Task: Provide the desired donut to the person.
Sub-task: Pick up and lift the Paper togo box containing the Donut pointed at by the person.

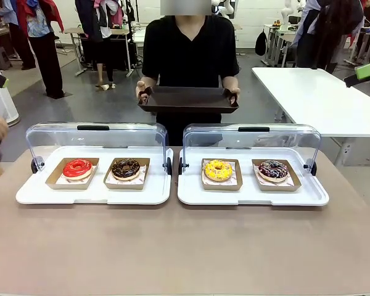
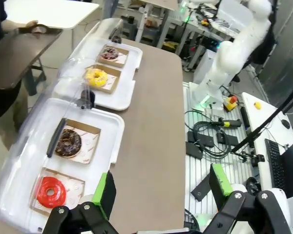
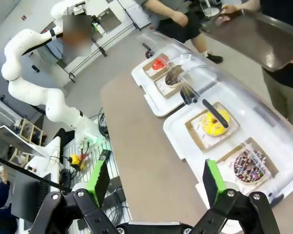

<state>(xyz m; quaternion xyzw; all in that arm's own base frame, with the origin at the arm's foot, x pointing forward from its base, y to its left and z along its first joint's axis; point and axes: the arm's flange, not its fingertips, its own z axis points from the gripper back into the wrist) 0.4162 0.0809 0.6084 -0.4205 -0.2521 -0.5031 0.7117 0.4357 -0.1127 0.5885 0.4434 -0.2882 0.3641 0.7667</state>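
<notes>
Brown table (image 1: 185,246), lower frame. Red donut (image 1: 78,168), chocolate donut (image 1: 125,168), yellow donut (image 1: 218,170) and sprinkled donut (image 1: 272,169) are laid mid-frame in white trays (image 1: 92,197). A serving tray (image 1: 188,98) is held top centre by the person (image 1: 188,49). Left gripper (image 2: 162,190) and right gripper (image 3: 155,178) are spread apart, empty. Risk: no donut is indicated, so the wrong one could be picked, and the raised clear lids (image 1: 98,137) could be clipped.

White side table (image 1: 320,98), bystander in dark trousers (image 1: 48,58), tangled black cables (image 2: 208,130)

No readable text, faint print on donut liner paper (image 2: 89,147) too small to tell
</notes>
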